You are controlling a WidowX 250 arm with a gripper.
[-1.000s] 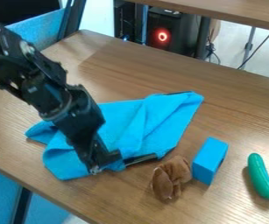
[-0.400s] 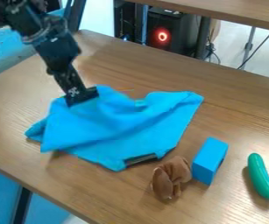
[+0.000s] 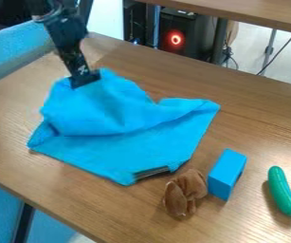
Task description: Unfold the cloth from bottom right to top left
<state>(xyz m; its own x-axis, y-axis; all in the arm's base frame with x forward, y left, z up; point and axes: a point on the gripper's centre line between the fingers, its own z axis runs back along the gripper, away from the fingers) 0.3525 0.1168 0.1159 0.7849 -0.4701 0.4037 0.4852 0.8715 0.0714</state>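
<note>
My gripper pinches the blue cloth near its upper left, and if I release too early, it could slump back folded.

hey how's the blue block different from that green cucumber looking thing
The block is blue; the cucumber-like piece is green. The block has flat faces and straight edges, while the cucumber-like piece is rounded and slightly curved. Both rest on the table.
</note>
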